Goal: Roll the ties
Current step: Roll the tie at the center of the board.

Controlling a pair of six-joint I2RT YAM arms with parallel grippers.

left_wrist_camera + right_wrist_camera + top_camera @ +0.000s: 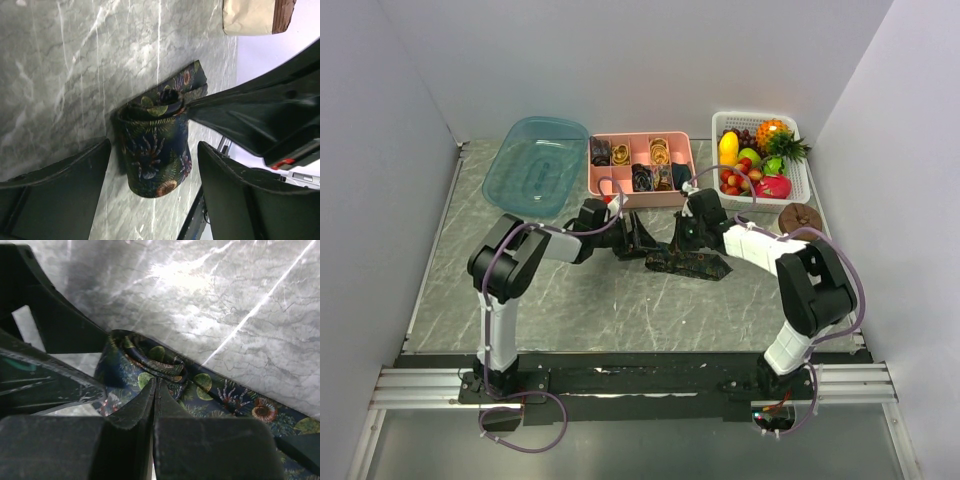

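White walls close the bench (620,300) on three sides, and its top is grey marble, smooth and rather shiny, so I think cloth slides on it easily. Along the far edge stand a clear blue tub (535,165) at the left, a pink tray (640,198) with compartments in the middle, and a white basket (802,185) with fruit at the right.

Both arms reach to the middle of the bench, just before the pink tray, and there is not much room between them. There lies the tie (685,263), dark with a pattern of leaves and flowers. Its flat, unrolled part runs toward the right edge, and the rolled part (152,155) is at the end nearer the left arm.

The left hand (642,240) is released: its two fingers (75,175) stand one on each side of the roll, with a small gap on both sides, so it touches nothing. The right hand (156,382) is clenched, with its tips at the outer side of the roll, by its rim; whether they pinch cloth there I cannot tell.

The roll seems to lie on its side, its open end facing the pink tray. The left hand is therefore better placed to squeeze it across the curved wall.
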